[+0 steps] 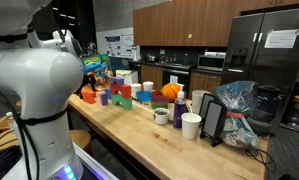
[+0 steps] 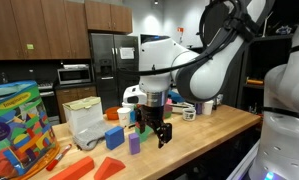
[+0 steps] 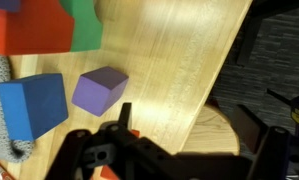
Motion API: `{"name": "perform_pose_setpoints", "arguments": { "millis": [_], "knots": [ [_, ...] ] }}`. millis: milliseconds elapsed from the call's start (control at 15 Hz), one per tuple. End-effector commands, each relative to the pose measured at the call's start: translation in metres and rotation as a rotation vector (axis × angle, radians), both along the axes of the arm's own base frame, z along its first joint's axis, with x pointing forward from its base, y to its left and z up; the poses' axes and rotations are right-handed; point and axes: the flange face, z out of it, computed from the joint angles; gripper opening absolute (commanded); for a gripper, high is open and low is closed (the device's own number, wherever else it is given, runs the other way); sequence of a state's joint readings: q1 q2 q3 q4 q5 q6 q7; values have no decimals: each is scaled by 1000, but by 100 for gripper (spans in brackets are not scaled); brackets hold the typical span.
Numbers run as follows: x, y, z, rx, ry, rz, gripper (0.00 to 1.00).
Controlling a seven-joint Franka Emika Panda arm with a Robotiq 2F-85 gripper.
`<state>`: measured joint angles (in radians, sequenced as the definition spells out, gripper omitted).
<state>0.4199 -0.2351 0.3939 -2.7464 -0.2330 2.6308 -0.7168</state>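
A: State of the gripper (image 2: 162,134)?
B: Jaws spread wide, nothing held. It hangs some way above the table (image 3: 169,60), near the purple block (image 3: 99,90).
A: How to grasp cleanly?
B: Centre over the purple block, square the fingers to its flat faces and descend straight. The blue block (image 3: 34,105) lies just beside it, so avoid that side.
A: Clearance?
B: Bare wood runs to the table edge. The red block (image 3: 29,30) and green block (image 3: 84,25) crowd the far side.

In the wrist view we count one blue block (image 3: 34,105) fully in view, two purple blocks (image 3: 99,90), more than one red block (image 3: 29,25), one green block (image 3: 84,20), in an exterior view we count several white cups (image 1: 191,126), one mug (image 1: 161,116)
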Motion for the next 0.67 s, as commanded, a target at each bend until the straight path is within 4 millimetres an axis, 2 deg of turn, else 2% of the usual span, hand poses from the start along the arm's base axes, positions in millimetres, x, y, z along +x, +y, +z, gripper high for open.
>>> {"name": "perform_pose_setpoints", "arguments": {
  "millis": [0,200,600],
  "knots": [
    [-11,17,-8,5,-24,-4,100],
    [-21,30,-12,-2,-36,19,100],
    [-26,28,-19,-16,-12,26,100]
  ]
}}
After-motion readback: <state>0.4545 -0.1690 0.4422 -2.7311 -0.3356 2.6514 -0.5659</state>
